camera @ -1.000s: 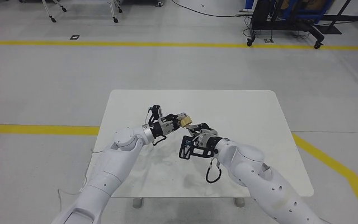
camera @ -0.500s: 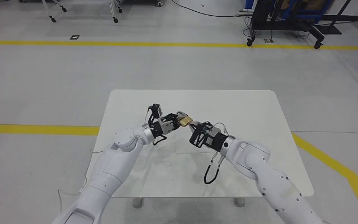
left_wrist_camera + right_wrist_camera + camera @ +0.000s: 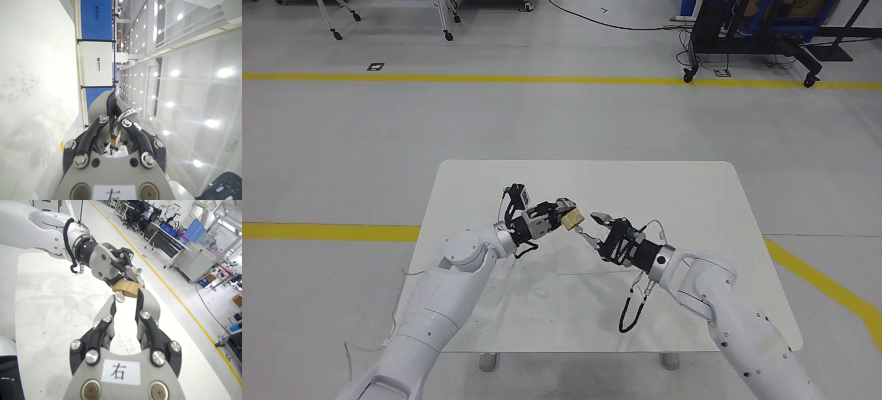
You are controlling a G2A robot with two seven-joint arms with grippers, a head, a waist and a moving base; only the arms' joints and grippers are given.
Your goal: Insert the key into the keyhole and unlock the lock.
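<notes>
- Brass lock (image 3: pixel 127 288): clamped between the fingers of the left gripper (image 3: pixel 557 215) and held up off the table (image 3: pixel 692 190). One narrow end is turned toward the right gripper (image 3: pixel 126 298), which sits just beside it.
- Shackle (image 3: pixel 116 124), silver: joined to the brass body; both are lodged between the left gripper's black-linked fingers, as seen in the left wrist view.
- Key (image 3: pixel 120 297), silver, round head with a hole: the head sticks out of the lock's end that faces the right gripper, and the blade is hidden. The head lies in the gap between the right gripper's fingertips, close to one finger (image 3: pixel 112 307). Whether that finger touches it cannot be told.
- Left gripper: clenched on the lock, which is carried at its tips.
- Right gripper: released, with its fingers spread well apart and nothing squeezed between them. The tips stand either side of the key's head.
- Table, white, marked with small dark flecks: found beneath both grippers, which meet above its middle.
</notes>
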